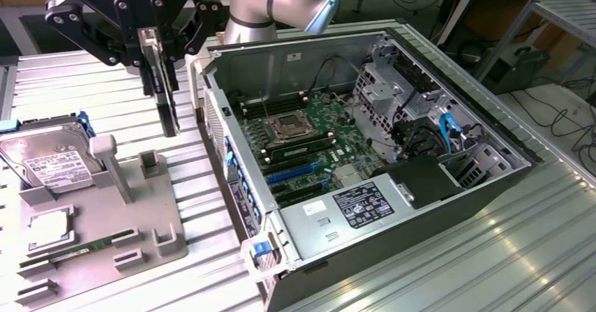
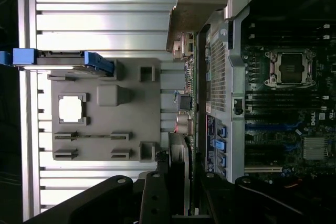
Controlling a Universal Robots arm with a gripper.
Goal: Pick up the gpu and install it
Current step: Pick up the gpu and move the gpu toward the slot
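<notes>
The gpu [image 1: 166,92] hangs edge-on in the air, a thin dark card pointing down, with my gripper [image 1: 153,43] shut on its upper edge. It hovers over the slatted table between the grey fixture [image 1: 102,214] and the side wall of the open computer case [image 1: 373,151]. In the wrist view the gpu [image 2: 186,103] runs as a narrow strip away from my gripper [image 2: 178,182], and its silver end bracket [image 2: 197,9] is at the far end, beside the case wall. The motherboard [image 1: 308,137] lies exposed inside the case, with blue expansion slots [image 1: 293,172].
The grey fixture holds a hard drive [image 1: 51,162] with a white label, a square processor [image 1: 51,223] and a narrow green memory stick [image 1: 79,250]. Inside the case are a drive cage [image 1: 391,88], blue cables [image 1: 451,134] and a power supply [image 1: 359,207].
</notes>
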